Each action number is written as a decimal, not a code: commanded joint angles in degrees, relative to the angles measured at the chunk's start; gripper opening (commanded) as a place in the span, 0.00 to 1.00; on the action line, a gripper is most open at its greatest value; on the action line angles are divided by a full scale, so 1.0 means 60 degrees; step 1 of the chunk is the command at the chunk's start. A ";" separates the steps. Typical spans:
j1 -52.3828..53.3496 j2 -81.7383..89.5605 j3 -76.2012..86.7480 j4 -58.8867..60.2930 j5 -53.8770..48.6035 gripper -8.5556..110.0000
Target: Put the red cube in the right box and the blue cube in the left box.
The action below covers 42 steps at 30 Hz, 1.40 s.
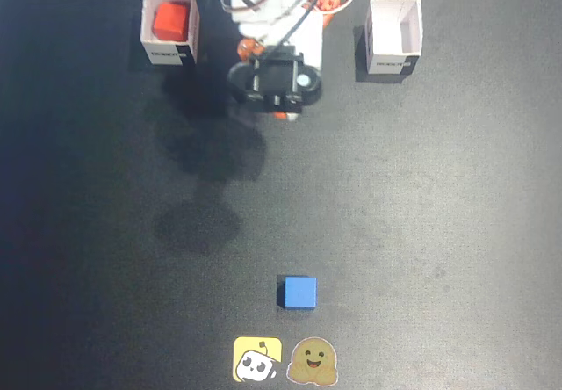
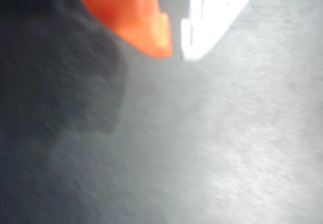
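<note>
We see a dark, matte worktop (image 1: 439, 232) filling both views. The red cube (image 1: 169, 21) sits inside the white box (image 1: 169, 26) at upper left of the fixed view; the other white box (image 1: 393, 37) at upper right holds nothing. The blue cube (image 1: 299, 292) lies near the bottom edge, just above two stickers (image 1: 285, 359). The tool (image 2: 175, 47) hangs between the boxes, tips nearly together — nothing between them.
</note>
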 commanded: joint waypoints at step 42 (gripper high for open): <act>-0.0454 -1.1294 -0.7339 -0.3354 0.0806 0.10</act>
